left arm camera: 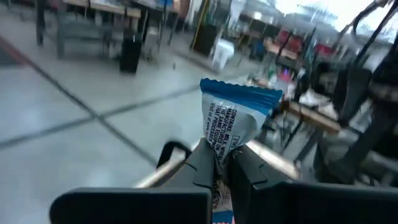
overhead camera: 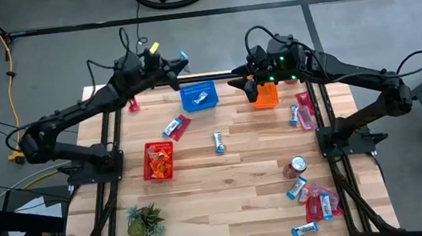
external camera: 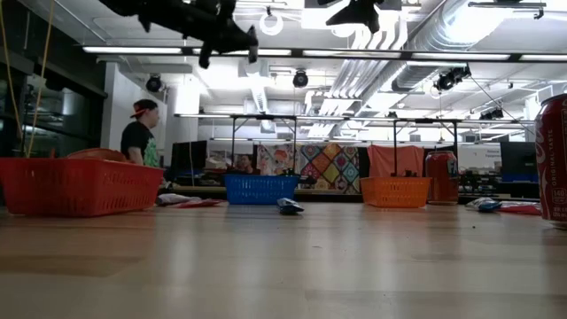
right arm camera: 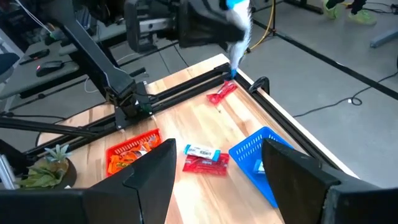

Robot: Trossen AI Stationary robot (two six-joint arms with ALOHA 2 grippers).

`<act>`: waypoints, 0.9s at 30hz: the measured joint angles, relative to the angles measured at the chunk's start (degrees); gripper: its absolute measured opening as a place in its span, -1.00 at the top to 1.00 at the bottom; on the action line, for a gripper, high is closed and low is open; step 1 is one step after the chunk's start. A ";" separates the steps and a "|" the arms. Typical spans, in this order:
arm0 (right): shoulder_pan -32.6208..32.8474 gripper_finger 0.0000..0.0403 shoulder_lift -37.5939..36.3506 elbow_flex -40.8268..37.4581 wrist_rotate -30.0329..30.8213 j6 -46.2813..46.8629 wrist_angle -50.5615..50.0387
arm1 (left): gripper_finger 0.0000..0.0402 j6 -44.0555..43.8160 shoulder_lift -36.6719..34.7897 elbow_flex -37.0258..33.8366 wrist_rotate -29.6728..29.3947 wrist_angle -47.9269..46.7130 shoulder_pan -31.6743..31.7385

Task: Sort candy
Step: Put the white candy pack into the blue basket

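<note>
Two black jointed arms, black cables, green lights on right wrist.

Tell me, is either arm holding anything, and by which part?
The left end effector pinches a blue-and-white wrapped candy bar around its middle. The right end effector holds nothing.

The middle of the blue-and-white candy bar is hidden between the dark fingers of the left gripper, and in the right wrist view the same bar is smeared into a blur. In the low view the soda can is cut off by the picture's edge. The contents of the blue basket and orange basket are screened there by the mesh walls.
</note>
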 joint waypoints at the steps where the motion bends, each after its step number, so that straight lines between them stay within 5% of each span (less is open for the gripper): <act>1: 0.00 -0.15 0.00 0.00 -0.01 -0.01 0.00 | 1.00 0.11 0.96 1.15 -0.37 0.48 0.09; 8: 0.00 -0.15 0.00 -0.02 -0.02 0.00 0.00 | 1.00 3.63 11.48 11.36 -4.27 -14.21 2.08; 13: 0.00 -0.15 0.00 -0.04 0.00 1.16 -0.06 | 1.00 3.98 20.90 12.01 -5.10 -21.24 1.59; 20: 0.00 -0.15 0.00 -0.04 0.01 1.09 -0.50 | 0.98 1.19 32.65 11.99 -5.30 -21.51 -1.04; 27: 0.00 -0.15 0.00 -0.04 0.01 1.09 -0.50 | 0.88 1.01 35.30 11.97 -7.71 -21.72 -2.80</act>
